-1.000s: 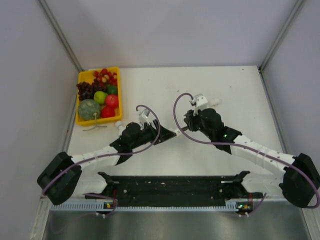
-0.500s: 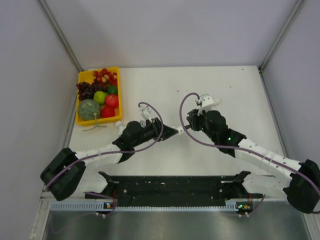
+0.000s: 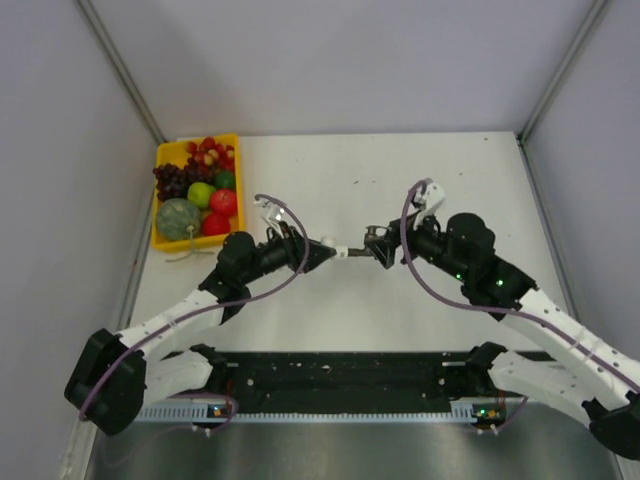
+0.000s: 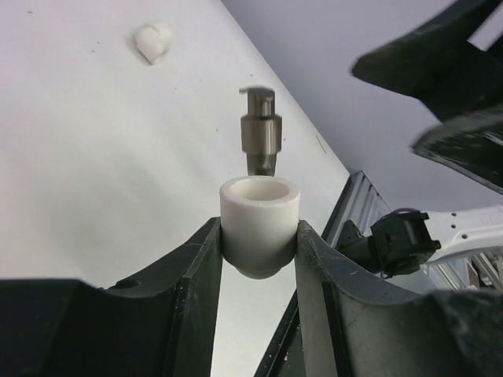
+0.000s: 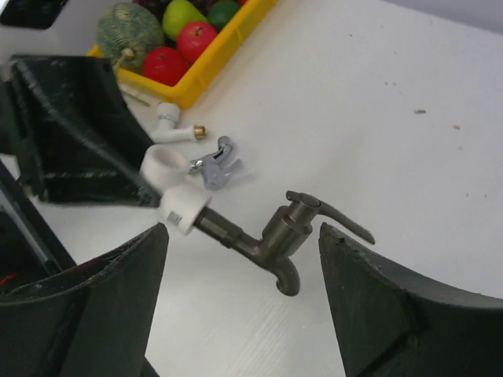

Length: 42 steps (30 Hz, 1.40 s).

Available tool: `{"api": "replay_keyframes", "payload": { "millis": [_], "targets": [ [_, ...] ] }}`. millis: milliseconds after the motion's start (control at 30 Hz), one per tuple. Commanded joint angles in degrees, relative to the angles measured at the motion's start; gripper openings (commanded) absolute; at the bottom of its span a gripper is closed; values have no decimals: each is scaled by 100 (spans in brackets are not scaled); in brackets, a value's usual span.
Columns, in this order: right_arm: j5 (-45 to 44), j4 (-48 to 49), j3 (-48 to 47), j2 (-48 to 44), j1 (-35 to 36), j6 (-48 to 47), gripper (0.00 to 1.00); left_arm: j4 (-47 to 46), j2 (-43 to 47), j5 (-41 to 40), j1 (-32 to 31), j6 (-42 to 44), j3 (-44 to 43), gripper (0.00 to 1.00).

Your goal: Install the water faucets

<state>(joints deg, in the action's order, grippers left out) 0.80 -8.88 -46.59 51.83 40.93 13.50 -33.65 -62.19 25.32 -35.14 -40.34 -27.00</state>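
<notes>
The dark grey water faucet (image 5: 287, 236) with its lever handle hangs above the table, its stem seated in a white plastic fitting (image 5: 182, 208). My left gripper (image 4: 258, 232) is shut on that fitting (image 4: 259, 224), with the faucet stem (image 4: 260, 137) sticking out beyond it. My right gripper (image 5: 244, 236) is open; its fingers stand apart on either side of the faucet without touching it. From above, the left gripper (image 3: 325, 252) and right gripper (image 3: 388, 250) face each other with the faucet (image 3: 374, 238) between them. A silvery faucet (image 5: 216, 163) and a white elbow fitting (image 5: 169, 126) lie on the table.
The yellow tray (image 3: 158, 150) of toy fruit stands at the back left, its rim (image 5: 212, 67) close to the loose parts. Another white fitting (image 4: 153, 41) lies on the table. A black rack (image 3: 340, 375) runs along the near edge between the arm bases.
My right gripper has opened, let go of the dark faucet and moved up. The left gripper has closed on the fitting and has shifted slightly left and away.
</notes>
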Motion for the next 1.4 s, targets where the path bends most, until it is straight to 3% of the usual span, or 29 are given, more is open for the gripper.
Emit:
{"api": "replay_keyframes", "payload": {
  "millis": [0, 267, 533, 667, 867, 1067, 1367],
  "targets": [
    [1359, -131, -211, -524, -32, -1599, 79, -10, 208, 841, 489, -26, -419, 0],
    [2898, 185, 588, -1149, -32, -3941, 88, -441, 278, 1695, 885, -975, -630, 0],
    [3313, 1528, 1432, -1001, 38, -3364, 89, 148, -90, 809, 894, -1635, -851, 0],
    [2709, 2126, 1749, -772, 617, -3309, 89, -281, -565, 571, 929, -2389, -631, 0],
    [1109, 2320, 1829, -465, 1583, -4012, 91, -1336, -1207, 579, 1000, -3471, -394, 0],
    [-1062, 3557, 2223, 1, 2621, -4697, 92, -1258, -1067, 290, 1000, -3604, -297, 0],
    [-1713, 4000, 2593, 125, 2859, -5260, 93, -582, -768, 219, 1088, -3411, -551, 0]
  ]
}}
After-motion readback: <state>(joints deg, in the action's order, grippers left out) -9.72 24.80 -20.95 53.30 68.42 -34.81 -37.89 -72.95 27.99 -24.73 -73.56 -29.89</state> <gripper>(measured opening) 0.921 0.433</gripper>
